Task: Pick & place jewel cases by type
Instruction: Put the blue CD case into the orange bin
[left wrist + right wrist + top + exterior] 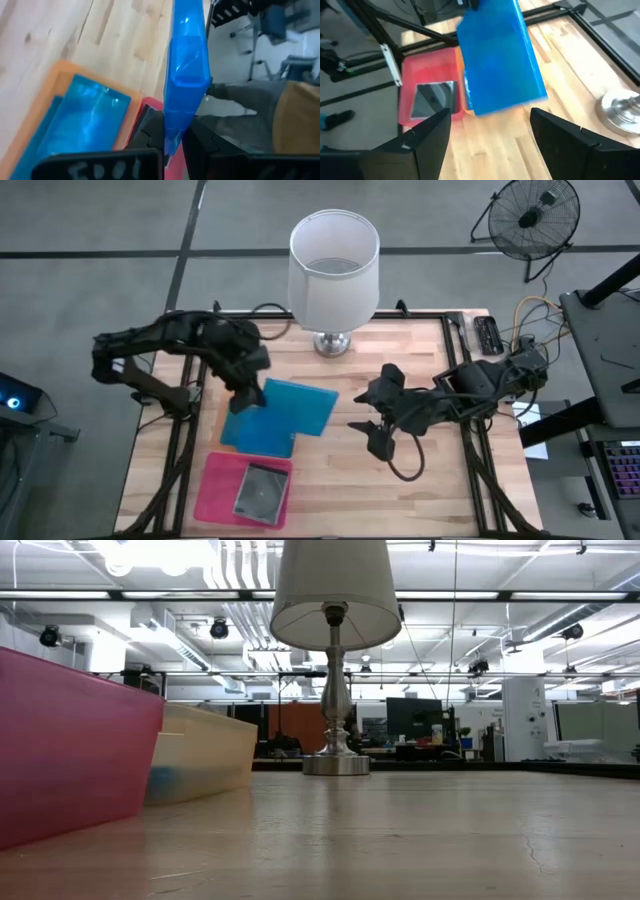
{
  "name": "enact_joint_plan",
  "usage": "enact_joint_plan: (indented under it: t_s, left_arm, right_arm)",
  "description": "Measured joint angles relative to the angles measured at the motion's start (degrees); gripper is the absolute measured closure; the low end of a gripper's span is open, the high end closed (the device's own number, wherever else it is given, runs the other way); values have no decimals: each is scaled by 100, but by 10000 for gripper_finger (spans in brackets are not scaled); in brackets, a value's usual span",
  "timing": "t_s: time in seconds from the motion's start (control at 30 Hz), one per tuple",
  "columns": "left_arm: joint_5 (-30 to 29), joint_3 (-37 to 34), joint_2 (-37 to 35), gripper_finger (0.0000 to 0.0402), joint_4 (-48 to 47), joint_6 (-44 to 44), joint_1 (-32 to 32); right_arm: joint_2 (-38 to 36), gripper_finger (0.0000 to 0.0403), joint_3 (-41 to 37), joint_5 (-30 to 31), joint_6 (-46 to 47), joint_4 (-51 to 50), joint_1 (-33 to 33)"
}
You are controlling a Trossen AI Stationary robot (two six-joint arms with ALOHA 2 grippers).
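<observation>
My left gripper (247, 394) is shut on a bright blue jewel case (303, 406), held in the air over the table's left half. Under it another blue jewel case (85, 116) lies flat in the orange tray (59, 75). Beside that tray, toward the near edge, the pink tray (222, 480) holds a dark grey jewel case (262, 492), lying flat. My right gripper (368, 436) hangs open right of the held case, with nothing between its fingers (432, 135). My left gripper pinches the blue case between its two fingers at one edge (172, 131), near the case's left corner (262, 393). The fingers come slanting down from the table's left. The case reaches away from them, tilted, lifted clear of the trays.
A table lamp with a white shade (333, 268) stands at the far middle, its metal base (621, 109) on the wood. The wood right of the trays and in front of the lamp is bare. A fan (535, 215) stands on the floor beyond the table.
</observation>
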Motion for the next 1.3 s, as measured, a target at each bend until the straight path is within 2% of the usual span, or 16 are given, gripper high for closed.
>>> enact_joint_plan:
  t_s: [0.33, 0.57, 0.73, 0.9, 1.0, 1.13, 1.3]
  left_arm:
    - [559, -2354, -1813, 392, 996, -726, 715]
    - [584, -3750, -2833, 393, 1243, -1333, 814]
    - [584, -4487, -3422, 393, 1313, -1706, 814]
    - [562, -4832, -3849, 393, 1330, -2024, 814]
    - [393, -4860, -3985, 393, 1261, -2530, 814]
    - [-149, -4755, -3988, 393, 668, -3400, 809]
    - [-326, -4491, -3780, 393, 183, -4097, 808]
  right_arm:
    - [7, 149, -92, 62, 9, -4, 37]
    - [9, 143, -108, 65, 100, 8, 40]
    - [9, 136, -197, 66, 220, 23, 38]
    - [11, 138, -335, 62, 323, 32, 38]
    - [11, 142, -429, 62, 323, 35, 38]
    - [11, 144, -573, 95, 428, 62, 36]
    - [11, 138, -897, 538, 863, 159, 23]
